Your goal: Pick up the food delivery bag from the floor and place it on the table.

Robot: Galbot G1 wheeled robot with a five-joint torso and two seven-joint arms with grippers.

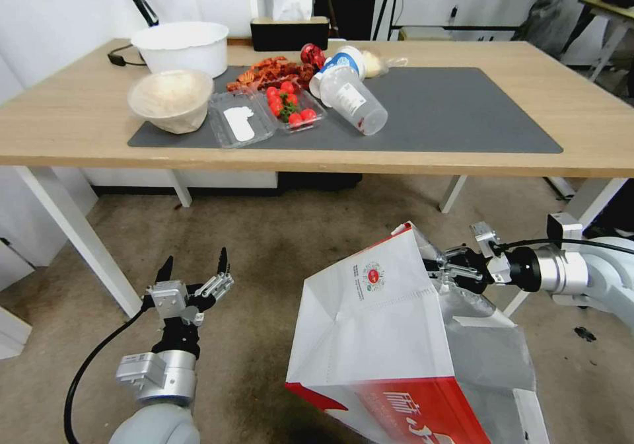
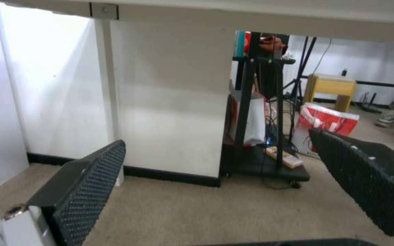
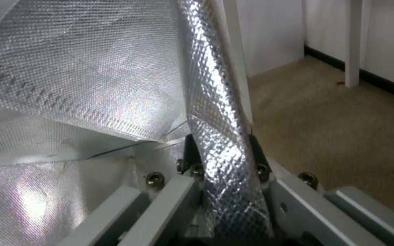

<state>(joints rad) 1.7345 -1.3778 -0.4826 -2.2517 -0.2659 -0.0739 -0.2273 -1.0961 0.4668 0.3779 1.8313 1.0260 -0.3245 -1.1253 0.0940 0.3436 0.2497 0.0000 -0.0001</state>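
Down at five o'clock in the head view, the food delivery bag (image 1: 396, 338) hung tilted above the floor (image 1: 277, 246), its upper edge pinched between the pressed fingers of the right gripper (image 1: 441, 267); the foil lining (image 3: 92, 75) ran between them. At seven o'clock, the left gripper (image 1: 193, 269) hovered spread and empty, near the table (image 1: 594, 127) at twelve.

White walls (image 2: 169, 102) with a dark skirting board (image 2: 169, 175) meet a worn brownish carpet-like floor (image 1: 277, 246). Behind the worktop stand a black shelf rack (image 2: 261, 102), a small yellow wooden stool (image 2: 331, 89) and tripod legs (image 2: 303, 65)
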